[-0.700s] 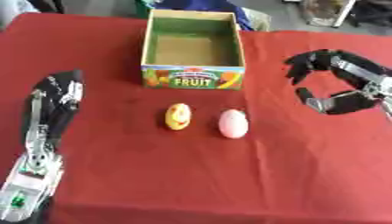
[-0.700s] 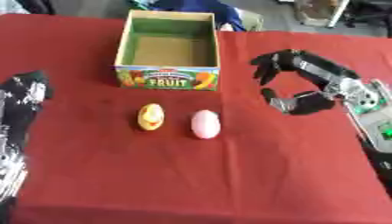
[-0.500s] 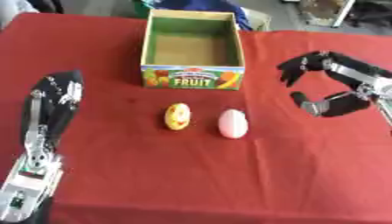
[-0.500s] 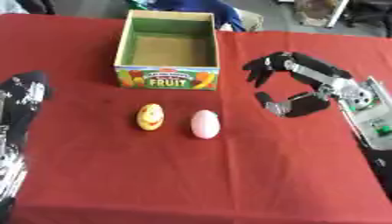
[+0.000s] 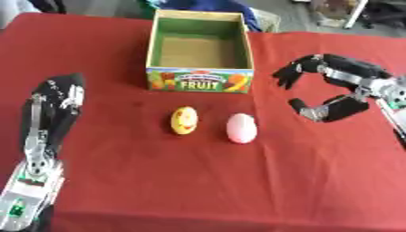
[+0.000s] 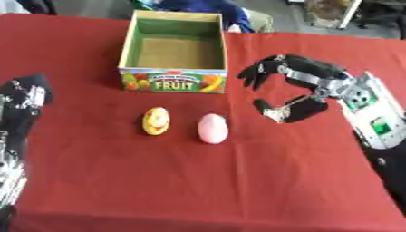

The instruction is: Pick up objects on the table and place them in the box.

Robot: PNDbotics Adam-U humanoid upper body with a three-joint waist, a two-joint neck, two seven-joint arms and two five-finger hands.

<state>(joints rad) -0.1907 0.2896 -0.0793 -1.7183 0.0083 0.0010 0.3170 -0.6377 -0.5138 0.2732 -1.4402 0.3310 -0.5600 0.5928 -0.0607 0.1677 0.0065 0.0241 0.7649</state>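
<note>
A yellow egg-shaped object with a red face (image 5: pixel 184 120) and a pink egg-shaped object (image 5: pixel 241 128) lie side by side on the red table (image 5: pixel 198 181). Behind them stands an open cardboard box (image 5: pixel 200 79) with "FRUIT" printed on its front; it looks empty. My right hand (image 6: pixel 295 93) hovers to the right of the pink egg, fingers and thumb spread in an open C with nothing between them. My left hand (image 5: pixel 57 97) hovers at the left edge, fingers relaxed and pointing up, well away from the objects.
Blue and green things (image 5: pixel 206 5) lie beyond the table's far edge behind the box. My right forearm (image 6: pixel 373 118) runs along the table's right side.
My right hand has moved left, toward the pink egg, staying open. The left hand and the objects are as before.
</note>
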